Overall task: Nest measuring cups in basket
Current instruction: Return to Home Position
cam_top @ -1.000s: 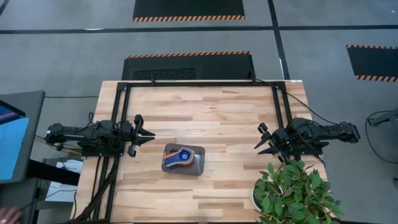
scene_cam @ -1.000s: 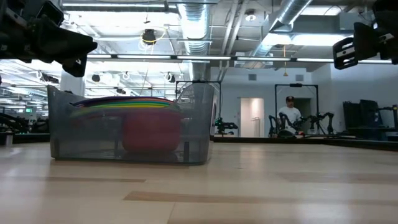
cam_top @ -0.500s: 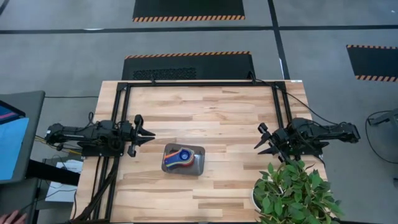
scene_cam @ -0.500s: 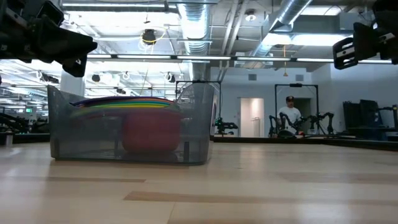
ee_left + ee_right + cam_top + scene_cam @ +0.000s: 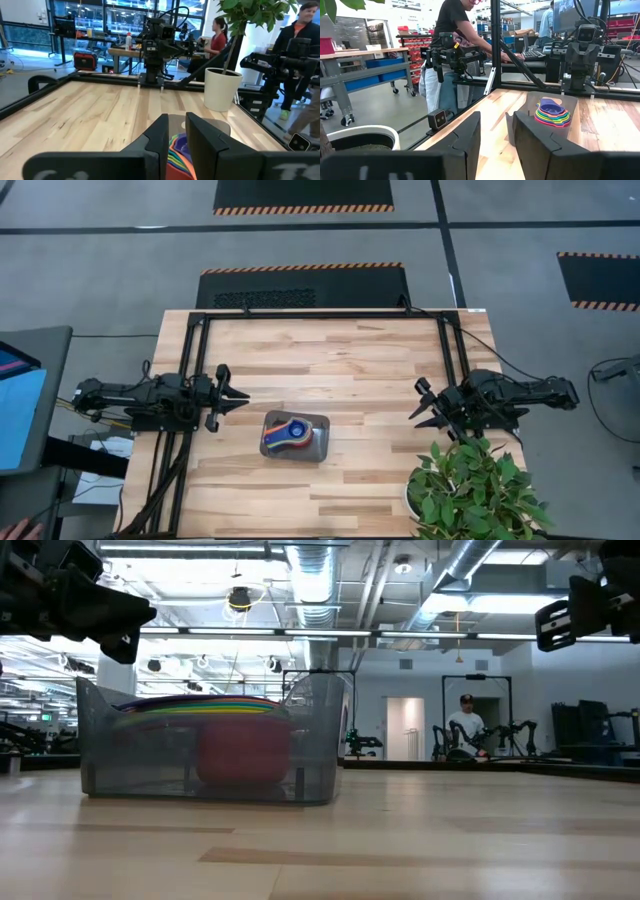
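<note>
Nothing on the tabletop (image 5: 330, 350) shifts between half a second ago and now. The same holds against the frame from a full second ago, in both the high and the low view. That stillness suggests the retreat is finished or nearly so, and no cup lies loose on the wood, so the nesting itself looks complete.

The basket (image 5: 322, 425) sits a little toward 8 o'clock of the tabletop's middle. Inside it the measuring cups (image 5: 288, 435) are stacked one in another, with the dark blue cup (image 5: 551, 106) uppermost. From table height their coloured rims (image 5: 200, 705) show as thin bands above the red cup (image 5: 245, 755), seen through the basket's grey wall.

The left hand (image 5: 238, 396) hovers at about 10 o'clock of the basket, well apart from it and pointing toward 3 o'clock. It is released, its fingers a narrow gap apart and grasping nothing. The right hand (image 5: 418, 404) waits at about 2 o'clock of the basket, also well apart, and it too is released and empty. A potted plant (image 5: 470, 485) stands at 5 o'clock of that hand, its leaves just beside the arm.
</note>
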`<state>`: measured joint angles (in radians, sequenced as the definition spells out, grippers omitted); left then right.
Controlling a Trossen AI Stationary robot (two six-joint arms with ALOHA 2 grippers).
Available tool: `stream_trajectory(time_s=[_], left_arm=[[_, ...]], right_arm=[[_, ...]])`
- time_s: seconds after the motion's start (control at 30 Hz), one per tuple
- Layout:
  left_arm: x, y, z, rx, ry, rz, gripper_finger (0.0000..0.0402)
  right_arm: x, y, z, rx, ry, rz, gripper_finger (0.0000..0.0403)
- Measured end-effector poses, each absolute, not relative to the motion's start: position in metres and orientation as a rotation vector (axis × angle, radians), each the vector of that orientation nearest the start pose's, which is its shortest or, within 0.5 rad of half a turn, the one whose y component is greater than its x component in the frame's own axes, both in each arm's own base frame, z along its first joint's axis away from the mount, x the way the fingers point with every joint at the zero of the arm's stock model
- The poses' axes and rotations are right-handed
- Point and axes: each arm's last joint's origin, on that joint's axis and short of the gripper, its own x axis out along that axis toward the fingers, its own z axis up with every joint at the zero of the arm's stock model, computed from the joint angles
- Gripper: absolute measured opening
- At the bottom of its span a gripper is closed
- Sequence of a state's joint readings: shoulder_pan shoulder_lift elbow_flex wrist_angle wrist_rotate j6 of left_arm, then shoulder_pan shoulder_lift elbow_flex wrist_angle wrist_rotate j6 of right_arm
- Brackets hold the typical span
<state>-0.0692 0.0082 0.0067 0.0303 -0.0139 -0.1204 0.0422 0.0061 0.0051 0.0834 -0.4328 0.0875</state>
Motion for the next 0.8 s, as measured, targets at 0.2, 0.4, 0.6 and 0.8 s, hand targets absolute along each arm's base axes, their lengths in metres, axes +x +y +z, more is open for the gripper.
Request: stream_trajectory(time_s=[0.2, 0.4, 0.6, 0.8], left_arm=[[0.0976, -0.0064, 0.1681, -0.122, -0.025, -0.057, 0.0055], [0.0976, -0.0064, 0.1681, -0.122, -0.025, -0.057, 0.0055], [0.0976, -0.0064, 0.1681, -0.122, -0.025, -0.057, 0.0055], [0.0976, -0.0063, 0.1681, -0.122, -0.025, -0.057, 0.0055]], right_arm=[[0.0942, 0.0161, 0.1726, 0.07, -0.061, 0.478, 0.0139], [0.0942, 0.0161, 0.1726, 0.07, -0.061, 0.478, 0.0146], [0.0942, 0.0161, 0.1726, 0.07, -0.06, 0.478, 0.0151], [0.0942, 0.0161, 0.1726, 0.07, -0.06, 0.478, 0.0147]])
